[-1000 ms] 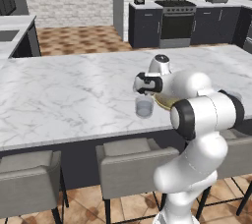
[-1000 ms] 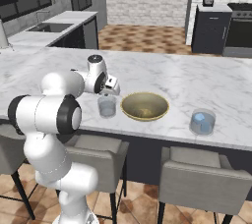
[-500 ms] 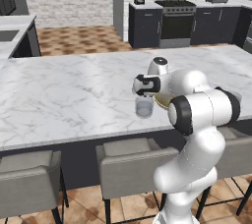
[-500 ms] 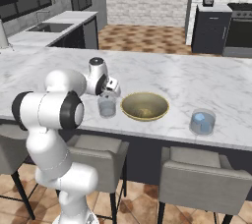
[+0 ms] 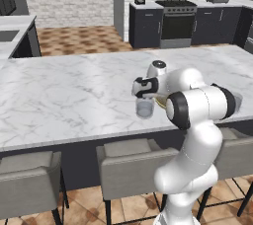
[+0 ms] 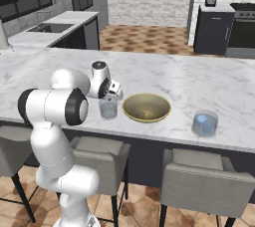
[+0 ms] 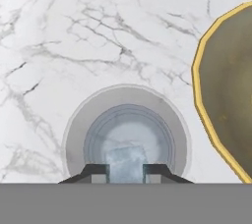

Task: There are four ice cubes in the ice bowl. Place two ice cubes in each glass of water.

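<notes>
Above one glass [image 7: 127, 134], pincer [image 7: 126, 169] grips ice cube [image 7: 126, 164].

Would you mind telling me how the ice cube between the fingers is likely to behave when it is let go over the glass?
The ice cube looks glossy and translucent, so it is probably slippery and may slide out of the gripper easily. It is small beside the glass, so likely light. Hanging above the glass's opening, it should drop inside rather than roll away.

Bare marble counter [image 5: 69, 95] left of the glass [image 7: 127, 132]; ice bowl [image 7: 224, 90] crowds its right.
</notes>
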